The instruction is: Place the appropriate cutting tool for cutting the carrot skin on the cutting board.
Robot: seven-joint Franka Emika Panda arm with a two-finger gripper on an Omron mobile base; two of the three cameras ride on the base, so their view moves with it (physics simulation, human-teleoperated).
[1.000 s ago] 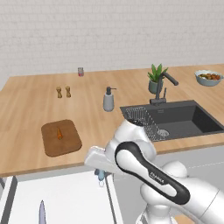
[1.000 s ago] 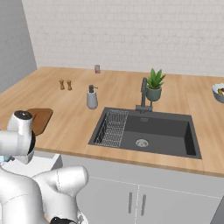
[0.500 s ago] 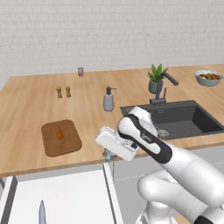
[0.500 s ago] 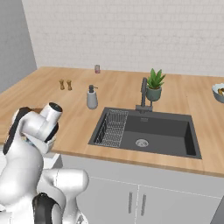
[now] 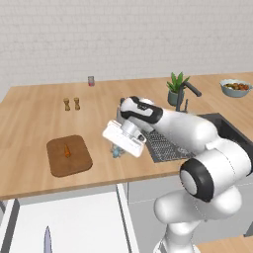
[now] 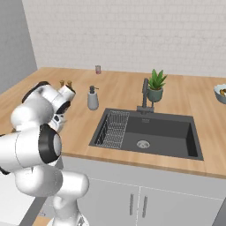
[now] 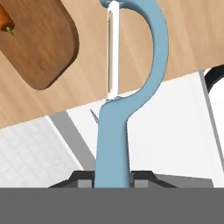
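Note:
The light-blue peeler [image 7: 114, 131] runs up the middle of the hand view, its hooked loop head [image 7: 144, 35] over the wooden counter. My gripper [image 7: 113, 177] is shut on its slim handle. In the left base view the gripper [image 5: 117, 148] hangs above the counter's front part, with the peeler [image 5: 116, 151] poking out below it, to the right of the dark brown cutting board [image 5: 74, 160]. The tiny orange carrot [image 5: 67, 150] lies on that board. The hand view shows the board [image 7: 41, 43] at upper left with the carrot [image 7: 5, 21] at its corner.
A black-handled knife tip [image 5: 47, 239] lies in the open white drawer [image 5: 74, 222] at lower left. Salt and pepper shakers [image 5: 71, 104] and a small cup [image 5: 91, 80] stand further back. The sink [image 5: 222, 133] with a dish rack [image 5: 163, 141], a plant [image 5: 175, 89] and a fruit bowl [image 5: 235, 87] are to the right.
The arm has swung up from the drawer and forward over the counter, carrying the peeler toward the board's side. The knife stays in the drawer.

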